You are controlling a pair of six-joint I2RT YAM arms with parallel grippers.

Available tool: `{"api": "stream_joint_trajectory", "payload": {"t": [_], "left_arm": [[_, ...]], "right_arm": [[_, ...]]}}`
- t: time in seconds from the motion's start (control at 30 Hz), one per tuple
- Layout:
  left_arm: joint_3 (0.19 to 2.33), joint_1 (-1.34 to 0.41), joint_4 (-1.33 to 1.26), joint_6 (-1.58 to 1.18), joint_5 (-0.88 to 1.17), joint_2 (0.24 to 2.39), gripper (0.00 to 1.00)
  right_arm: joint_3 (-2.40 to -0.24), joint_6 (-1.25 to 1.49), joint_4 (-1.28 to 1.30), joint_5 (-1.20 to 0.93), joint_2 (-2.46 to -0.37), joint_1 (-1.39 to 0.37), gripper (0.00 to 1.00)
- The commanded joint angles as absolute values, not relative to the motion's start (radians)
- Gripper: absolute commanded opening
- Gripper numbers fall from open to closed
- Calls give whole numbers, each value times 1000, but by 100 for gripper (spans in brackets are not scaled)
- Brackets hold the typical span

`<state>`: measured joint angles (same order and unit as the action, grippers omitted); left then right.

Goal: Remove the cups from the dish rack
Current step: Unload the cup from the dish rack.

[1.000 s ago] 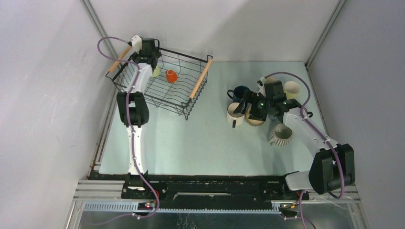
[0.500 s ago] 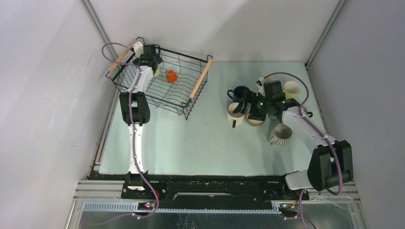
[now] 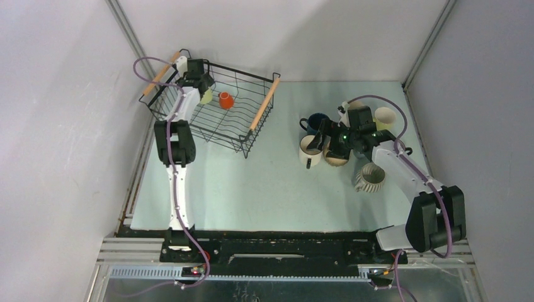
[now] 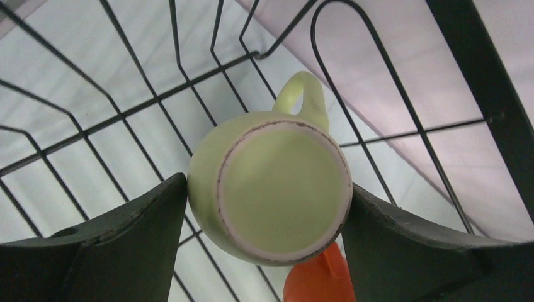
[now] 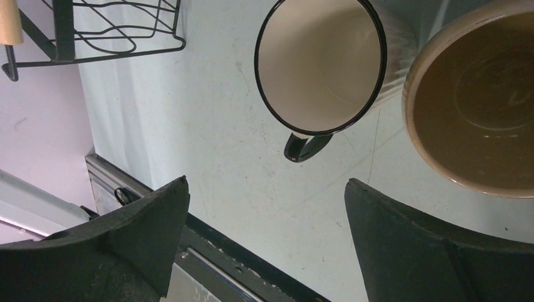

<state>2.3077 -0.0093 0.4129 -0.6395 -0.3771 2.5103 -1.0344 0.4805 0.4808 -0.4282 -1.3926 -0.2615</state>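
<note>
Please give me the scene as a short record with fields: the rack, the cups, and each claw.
dish rack: far left of the table, two cups visible inside
in rack: pale green cup, upside down; orange cup beside it
left claw: inside rack, one finger on each side of pale green cup; firm grip cannot be told
right claw: open, empty, above table near black-rimmed white cup
unloaded: at least five cups on table's right, including ribbed cup

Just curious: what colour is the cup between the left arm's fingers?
The cup is pale yellow-green; left wrist view shows it best.
</note>
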Motion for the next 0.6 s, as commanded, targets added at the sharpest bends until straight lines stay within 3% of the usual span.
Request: {"api": "stream_joint_trajectory", "payload": {"t": [0.0,0.57], "left_arm": [[2221,-10,363,-640,-306,2317,18],[1960,-35,327,-628,-227,2050,11]], "right_arm": [[-1031,479,479,-423,-1332,-267,100],[-1031,515,460,-374,-1240,-321,100]]}}
